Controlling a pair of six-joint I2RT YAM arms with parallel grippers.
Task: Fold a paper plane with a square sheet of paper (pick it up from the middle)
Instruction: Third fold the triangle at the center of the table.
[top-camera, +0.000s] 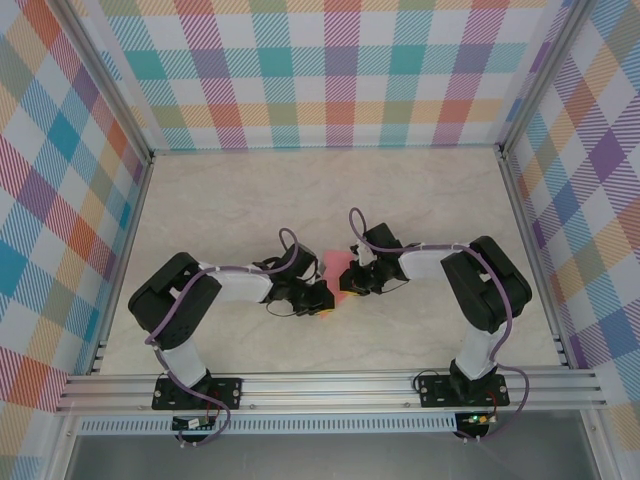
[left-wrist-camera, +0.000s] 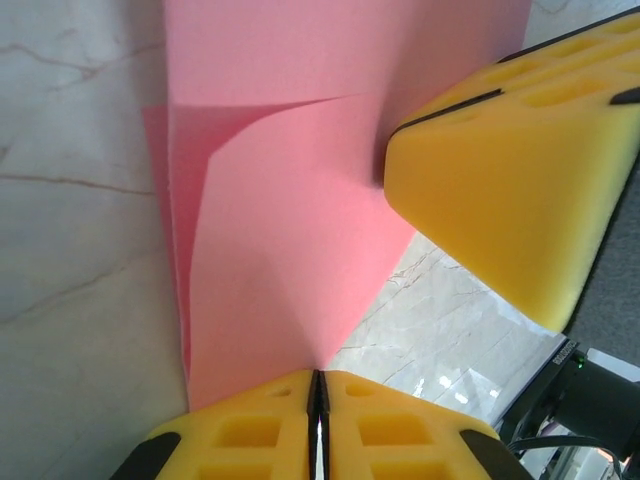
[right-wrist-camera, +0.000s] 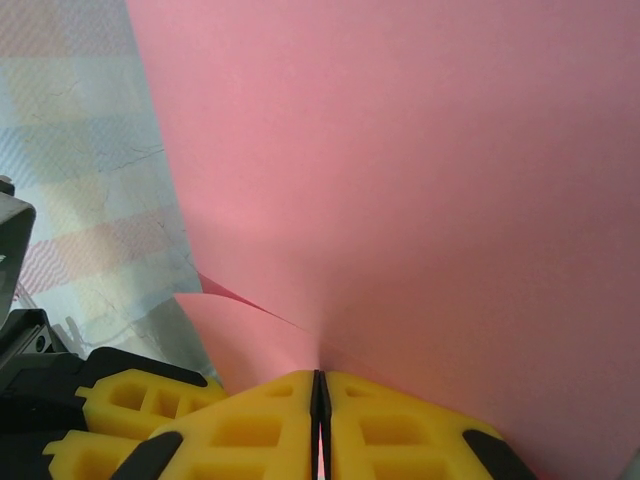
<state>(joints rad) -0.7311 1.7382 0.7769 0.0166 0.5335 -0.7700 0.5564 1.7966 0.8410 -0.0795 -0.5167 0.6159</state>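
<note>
Left claw (left-wrist-camera: 318, 378), the one with the chunky yellow fingers, is pinched right down on the thin salmon-pink square sheet of paper (left-wrist-camera: 290, 200). Its pads are pressed together and the paper's edge runs in between them. Same deal on the other side: the right claw (right-wrist-camera: 320, 378) is clamped tight on the sheet too, and the pink surface fans up and away from its closed tips. In the top view the two claws sit tip to tip, just beside each other, with the paper bunched between them over the near-middle part of the pale marbled table (top-camera: 250, 200), in front of both arm bases. The sheet isn't flat. From the left wrist it bows, with a darker second layer showing along its left edge, and the right claw's yellow fingers sit against its upper right edge. From the right wrist a small curled lip of paper sticks out low on the left. Whether any part of the sheet touches the table is hard to say. Colourful checked walls (top-camera: 340, 70) ring the table.
</note>
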